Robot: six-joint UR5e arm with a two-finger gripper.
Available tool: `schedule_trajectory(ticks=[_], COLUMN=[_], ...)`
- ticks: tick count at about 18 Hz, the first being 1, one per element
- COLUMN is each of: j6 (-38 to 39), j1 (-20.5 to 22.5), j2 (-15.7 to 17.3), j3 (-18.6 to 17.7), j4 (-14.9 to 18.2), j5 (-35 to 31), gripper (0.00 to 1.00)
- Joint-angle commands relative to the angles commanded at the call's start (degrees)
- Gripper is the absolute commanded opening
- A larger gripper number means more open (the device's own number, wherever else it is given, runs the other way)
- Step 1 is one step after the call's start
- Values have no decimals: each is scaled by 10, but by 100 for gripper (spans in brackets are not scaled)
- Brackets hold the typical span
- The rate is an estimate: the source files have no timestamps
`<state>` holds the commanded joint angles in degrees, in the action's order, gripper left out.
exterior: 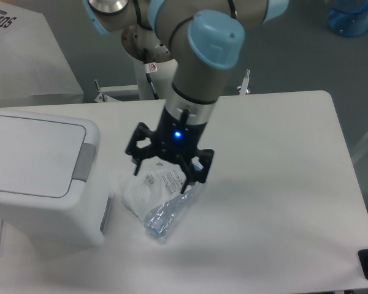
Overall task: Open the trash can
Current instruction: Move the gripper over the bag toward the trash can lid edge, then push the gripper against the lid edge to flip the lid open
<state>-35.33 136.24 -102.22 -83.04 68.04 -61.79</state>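
The trash can (40,174) is a large white boxy bin at the left of the table. Its flat lid (34,154) is shut and the grey push tab (84,163) sits on its right rim. My gripper (161,173) hangs open and empty above the crushed clear plastic bottle (164,199), to the right of the bin. It is apart from the bin and its tab. A blue light glows on the gripper's body.
The crushed bottle with its white label lies on the white table (276,184) just right of the bin. The arm's white base post (159,67) stands behind the table. A blue water jug (354,15) is at the top right, off the table.
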Motion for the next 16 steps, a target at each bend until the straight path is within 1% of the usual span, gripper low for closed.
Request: schedule_trajectory(ticks=[2, 5, 12, 16], j6=[11, 25, 29, 29], j1=[-4, -9, -29, -31], j2=[11, 21, 21, 25], j3=[-19, -40, -41, -50], j4=[-27, -55, -59, -59], j5=[10, 11, 10, 10], gripper=[100, 100, 100, 100])
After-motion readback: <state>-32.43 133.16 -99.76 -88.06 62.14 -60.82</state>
